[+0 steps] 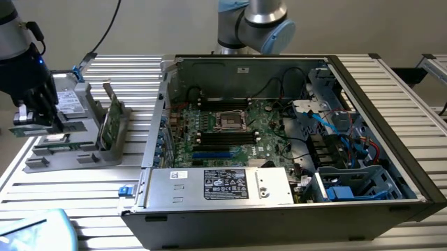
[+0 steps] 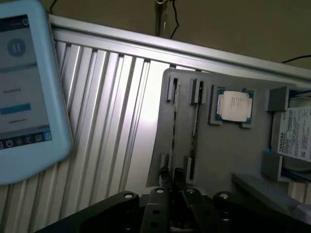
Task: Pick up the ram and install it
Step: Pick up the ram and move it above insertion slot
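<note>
The black robot hand [image 1: 29, 121] pinches the long thin dark-green ram stick [image 1: 17, 131] just above the grey plastic tray [image 1: 70, 154], so pick-up looks done; fitting needs lining up with the far long black slots [image 1: 227, 137]

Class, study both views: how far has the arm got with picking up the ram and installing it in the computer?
Done: the gripper appears closed on the ram, held just above the grey holder at the exterior view's left.
In hand: the ram, well outside the open case.
Left: installing it. The black memory slots inside the case look empty.
</note>
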Controlling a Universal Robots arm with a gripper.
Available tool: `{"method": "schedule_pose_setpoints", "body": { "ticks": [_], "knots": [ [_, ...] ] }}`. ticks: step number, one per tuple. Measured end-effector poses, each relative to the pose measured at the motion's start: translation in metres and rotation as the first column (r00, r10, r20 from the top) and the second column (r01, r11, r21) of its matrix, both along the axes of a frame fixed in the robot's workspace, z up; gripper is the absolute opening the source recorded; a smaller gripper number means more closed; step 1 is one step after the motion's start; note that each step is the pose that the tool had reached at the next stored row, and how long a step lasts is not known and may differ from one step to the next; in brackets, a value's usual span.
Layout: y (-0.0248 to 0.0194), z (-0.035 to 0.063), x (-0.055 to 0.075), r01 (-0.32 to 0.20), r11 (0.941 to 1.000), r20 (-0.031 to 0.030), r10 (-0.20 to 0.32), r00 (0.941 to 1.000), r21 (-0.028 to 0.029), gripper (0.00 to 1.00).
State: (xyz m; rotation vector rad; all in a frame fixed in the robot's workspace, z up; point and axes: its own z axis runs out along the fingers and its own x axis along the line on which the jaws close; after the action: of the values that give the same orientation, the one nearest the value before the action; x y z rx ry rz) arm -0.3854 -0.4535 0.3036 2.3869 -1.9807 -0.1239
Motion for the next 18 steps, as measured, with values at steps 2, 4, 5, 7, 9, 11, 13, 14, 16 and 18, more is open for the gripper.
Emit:
{"method": "schedule_pose_setpoints", "body": {
  "ticks": [2,4,5,7,9,11,13,14,16,18],
  "knots": [
    [-0.0011,0.0071,0.005,0.000,1.0000,-0.0022,0.000,1.0000,0.0022,0.15],
    [-0.0022,0.0142,0.010,0.000,1.0000,-0.0046,0.000,1.0000,0.0049,0.15],
    [-0.0027,0.0173,0.012,0.000,1.0000,-0.0059,0.000,1.0000,0.0063,0.15],
    [-0.0036,0.0230,0.016,0.000,1.0000,-0.0094,0.000,1.0000,0.0090,0.15],
    [-0.0046,0.0286,0.021,0.000,0.9999,-0.0129,0.000,0.9999,0.0122,0.15],
    [-0.0055,0.0340,0.025,0.000,0.9999,-0.0163,0.000,0.9999,0.0149,0.15],
    [-0.0063,0.0397,0.030,0.000,0.9998,-0.0192,0.000,0.9998,0.0179,0.15],
    [-0.0067,0.0424,0.032,0.000,0.9998,-0.0206,0.000,0.9998,0.0196,0.15],
    [-0.0073,0.0474,0.037,0.000,0.9997,-0.0233,0.000,0.9997,0.0234,0.15],
    [-0.0077,0.0508,0.043,0.000,0.9996,-0.0255,0.000,0.9997,0.0278,0.15]
  ]
}}
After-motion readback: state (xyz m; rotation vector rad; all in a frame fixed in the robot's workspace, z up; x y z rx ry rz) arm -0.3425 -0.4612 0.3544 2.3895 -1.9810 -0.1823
